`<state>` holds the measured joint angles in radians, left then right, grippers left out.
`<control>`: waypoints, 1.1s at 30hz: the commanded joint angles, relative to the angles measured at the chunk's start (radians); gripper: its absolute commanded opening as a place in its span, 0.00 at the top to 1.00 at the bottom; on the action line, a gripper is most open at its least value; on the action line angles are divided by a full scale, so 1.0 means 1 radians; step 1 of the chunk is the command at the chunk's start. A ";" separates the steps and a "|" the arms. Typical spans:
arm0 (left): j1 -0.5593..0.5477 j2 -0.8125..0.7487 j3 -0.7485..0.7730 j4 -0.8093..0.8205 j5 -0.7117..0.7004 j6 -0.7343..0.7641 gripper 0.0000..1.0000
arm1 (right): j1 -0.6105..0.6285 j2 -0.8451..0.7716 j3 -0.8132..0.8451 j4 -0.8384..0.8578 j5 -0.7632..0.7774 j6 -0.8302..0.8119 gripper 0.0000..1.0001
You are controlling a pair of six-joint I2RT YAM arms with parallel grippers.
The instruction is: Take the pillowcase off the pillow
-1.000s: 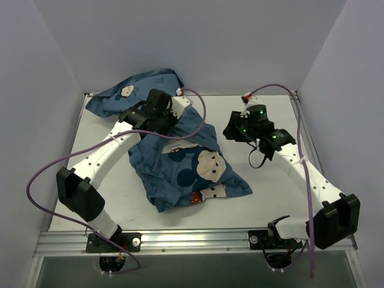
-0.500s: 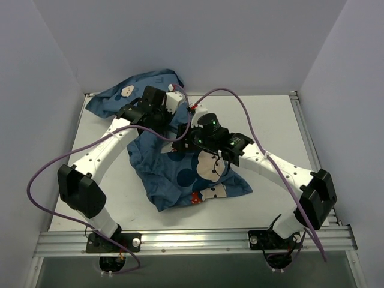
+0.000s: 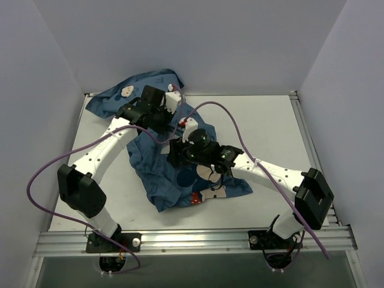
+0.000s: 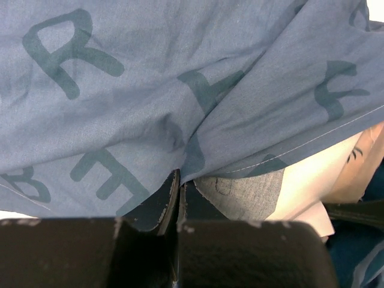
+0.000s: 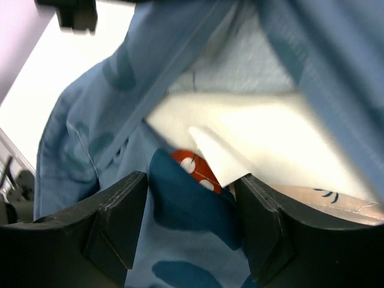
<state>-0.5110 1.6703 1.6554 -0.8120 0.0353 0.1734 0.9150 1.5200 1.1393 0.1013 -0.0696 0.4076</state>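
Note:
The blue printed pillowcase [image 3: 159, 180] lies crumpled from the back left corner to the table's front middle. My left gripper [image 3: 175, 114] is shut on a fold of its fabric [image 4: 150, 120] near the opening and holds it up. No pillow is in sight. In the right wrist view a pointed fold of pale print shows at the mouth; a pale edge shows in the left wrist view [image 4: 309, 180]. My right gripper [image 3: 175, 157] is open at the case's mouth, its fingers [image 5: 117, 222] either side of printed fabric just below the pale fold.
The white table [image 3: 270, 120] is walled by grey panels at the back and sides. A metal rail [image 3: 192, 240] runs along the front edge. Purple cables loop from both arms over the pillowcase.
My right arm has swung from the right side of the table leftward onto the pillowcase, down to its mouth. My left gripper has stayed shut on the fabric and shifted slightly back.

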 commanded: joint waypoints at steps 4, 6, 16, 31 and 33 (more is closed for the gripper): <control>0.008 0.000 0.058 0.071 0.022 0.008 0.98 | 0.064 -0.029 -0.024 -0.046 0.005 -0.062 0.46; 0.015 0.002 0.057 0.073 0.017 0.008 0.98 | 0.074 -0.046 -0.035 -0.064 0.022 -0.066 0.48; 0.040 0.009 0.063 0.073 -0.020 0.009 0.98 | 0.097 -0.188 -0.191 -0.147 0.025 0.003 1.00; 0.291 0.019 0.089 0.089 -0.100 0.005 0.98 | -0.100 -0.422 -0.503 -0.337 0.035 0.180 1.00; 0.325 0.002 0.075 0.089 -0.092 0.005 0.98 | -0.193 -0.382 -0.509 -0.344 0.013 0.168 1.00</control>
<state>-0.3141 1.7069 1.6691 -0.8295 0.0937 0.1478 0.8230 1.1091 0.6800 -0.0265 -0.0490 0.5659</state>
